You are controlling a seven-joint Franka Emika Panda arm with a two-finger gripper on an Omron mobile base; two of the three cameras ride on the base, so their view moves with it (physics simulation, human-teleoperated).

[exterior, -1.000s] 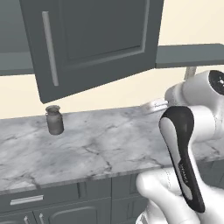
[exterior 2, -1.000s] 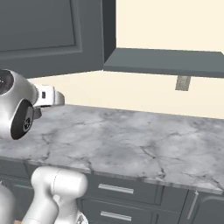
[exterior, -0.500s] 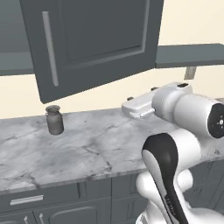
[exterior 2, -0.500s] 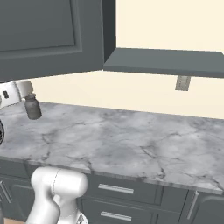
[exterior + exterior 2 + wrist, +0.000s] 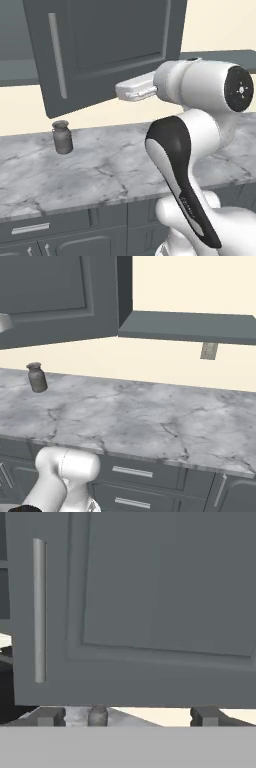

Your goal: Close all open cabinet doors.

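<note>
The tall dark grey wall-cabinet door with a recessed shaker panel [image 5: 107, 50] hangs open above the grey marbled stone desk [image 5: 100, 170], swung out toward the robot so that its outer face, with the long vertical silver bar handle [image 5: 57, 55] near its left edge, looks back at the cameras. From the hand camera the same door [image 5: 150, 607] takes up nearly the whole picture, its bar handle [image 5: 39, 609] to the left, so the hand [image 5: 127, 717] points squarely at the lower rail of the door and sits close to it, though whether it touches cannot be told. The two dark finger tips [image 5: 50, 717] stand well apart, spread wide with nothing between them. In the left base view the white wrist reaches to the left in front of the lower part of the door. A small dark grey jar [image 5: 62, 136] stands on the desk below the door, clear of its swing since the door hangs well above it. The door looks like a stiff, flat panel, likely light on its hinges; it should swing with a steady push and needs no grasp. The best place to press is probably the flat frame near the handle side, far from the hinge, where leverage is greatest; the smooth face may let the fingers slide, so a push square to the surface seems wise
</note>
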